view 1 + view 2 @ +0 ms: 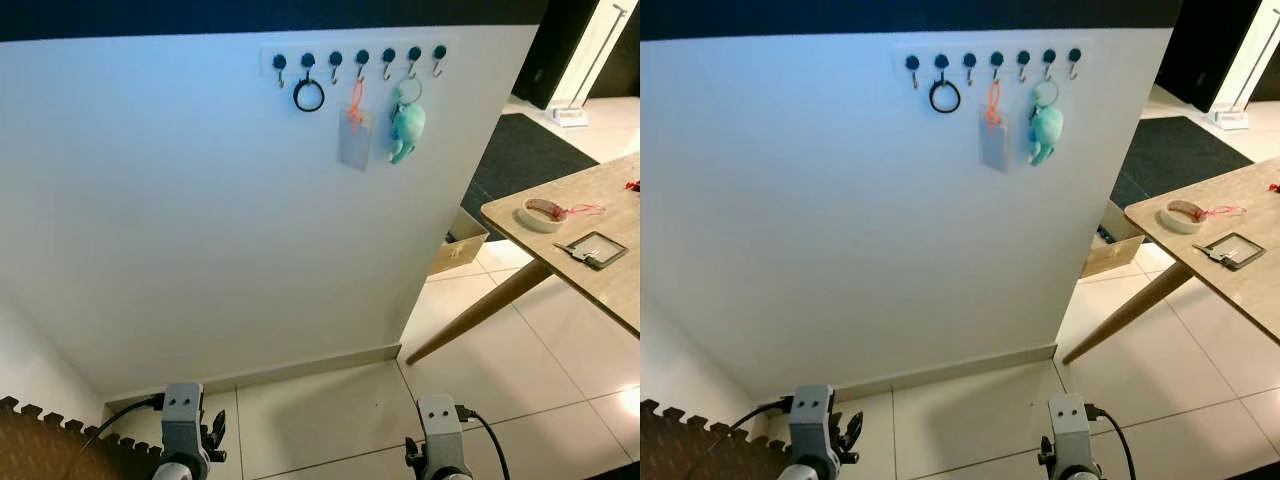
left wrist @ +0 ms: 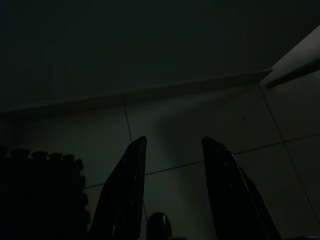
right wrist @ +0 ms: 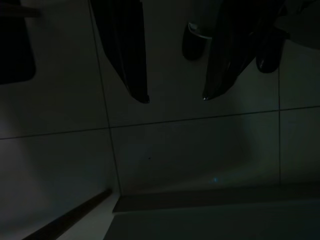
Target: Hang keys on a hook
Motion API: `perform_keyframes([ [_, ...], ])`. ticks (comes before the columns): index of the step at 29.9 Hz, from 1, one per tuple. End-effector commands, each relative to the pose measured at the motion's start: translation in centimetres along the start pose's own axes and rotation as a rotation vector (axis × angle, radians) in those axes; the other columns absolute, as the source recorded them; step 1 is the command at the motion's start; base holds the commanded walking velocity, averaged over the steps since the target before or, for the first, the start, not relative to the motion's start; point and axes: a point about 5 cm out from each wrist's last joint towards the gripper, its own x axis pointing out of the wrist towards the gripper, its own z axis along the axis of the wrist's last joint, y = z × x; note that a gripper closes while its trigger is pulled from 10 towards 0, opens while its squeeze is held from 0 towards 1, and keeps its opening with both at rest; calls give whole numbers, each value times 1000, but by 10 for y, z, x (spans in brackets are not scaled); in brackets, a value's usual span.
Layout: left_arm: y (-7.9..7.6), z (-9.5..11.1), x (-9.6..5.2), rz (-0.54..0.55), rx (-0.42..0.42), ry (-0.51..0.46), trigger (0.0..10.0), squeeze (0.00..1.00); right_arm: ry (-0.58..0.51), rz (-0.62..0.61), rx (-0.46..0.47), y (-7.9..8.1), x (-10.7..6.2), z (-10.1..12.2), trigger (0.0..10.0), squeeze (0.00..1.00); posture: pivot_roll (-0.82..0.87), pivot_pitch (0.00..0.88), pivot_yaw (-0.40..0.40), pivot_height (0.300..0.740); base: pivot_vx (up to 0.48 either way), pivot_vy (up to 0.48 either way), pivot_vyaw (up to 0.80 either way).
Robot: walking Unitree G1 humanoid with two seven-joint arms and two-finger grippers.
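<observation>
Keys (image 1: 594, 250): lying flat on the desk (image 1: 610, 290), not yet picked up; both hands empty.

The keys, with a square dark tag, rest near the desk's front edge, just beside a roll of tape (image 1: 541, 213) that sits close to the corner nearest the wall. The hook rail (image 1: 358, 60) is mounted high on the white wall; three hooks carry a black ring (image 1: 309, 95), a clear card holder (image 1: 355, 137) on an orange strap, and a teal plush toy (image 1: 407, 130), leaving several hooks free for the keys. The left hand (image 2: 172, 192) hangs low over the floor tiles with fingers apart, as does the right hand (image 3: 175, 65), both idle. No writing or brand is legible anywhere.
</observation>
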Motion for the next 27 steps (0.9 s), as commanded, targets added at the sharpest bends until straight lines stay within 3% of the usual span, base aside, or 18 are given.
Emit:
perform_keyframes([
  [1,-2,-2,-1,-5,16,5,10000,0,-2,-4,2,-1,-1,-1,10000,0,28,67,1,740,0,0,0],
  [6,-1,-2,-1,2,17,0,10000,0,-3,1,5,-1,-1,-1,10000,0,28,68,1,740,0,0,-240],
  [27,-1,-4,-2,18,2,-12,10000,0,-10,15,-21,-1,0,0,10000,0,25,61,-8,740,0,0,-800],
])
